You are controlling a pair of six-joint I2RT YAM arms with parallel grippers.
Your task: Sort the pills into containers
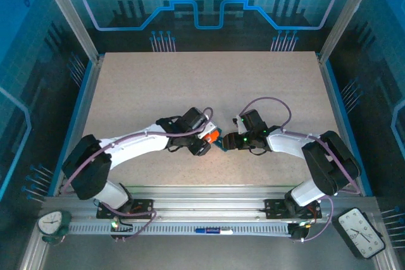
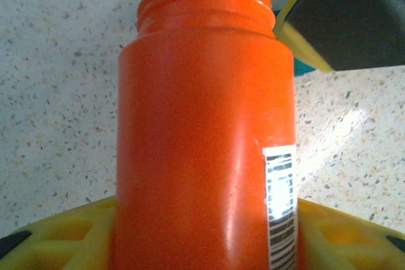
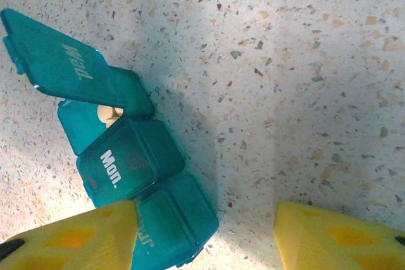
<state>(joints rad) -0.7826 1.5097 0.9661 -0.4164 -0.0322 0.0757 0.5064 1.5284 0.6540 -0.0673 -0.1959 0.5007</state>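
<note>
The teal pill box (image 3: 174, 216) lies on the speckled table (image 3: 304, 61), a little nearer than centre, between the two grippers. Its "Wed" lid (image 3: 60, 61) stands open and a pale pill (image 3: 106, 116) sits in an uncovered compartment beside it (the "Mon." lid (image 3: 111, 169) is down). The right gripper (image 3: 205, 235) hovers at the box's end, jaws apart and gripping nothing. Just to the left, the left gripper (image 1: 206, 143) is clamped on an uncapped orange bottle (image 2: 202, 124), whose mouth points toward the box.

Dark-teal pill box (image 3: 158, 219), row of sq. compartments, lies flat on table (image 3: 285, 61), set diagonally. Mon. lid (image 3: 123, 162) shut; Wed lid (image 3: 60, 61) flipped open. Pale pill (image 3: 109, 116) in open compt. betw. them. Nearest cell partly hidden.
</note>
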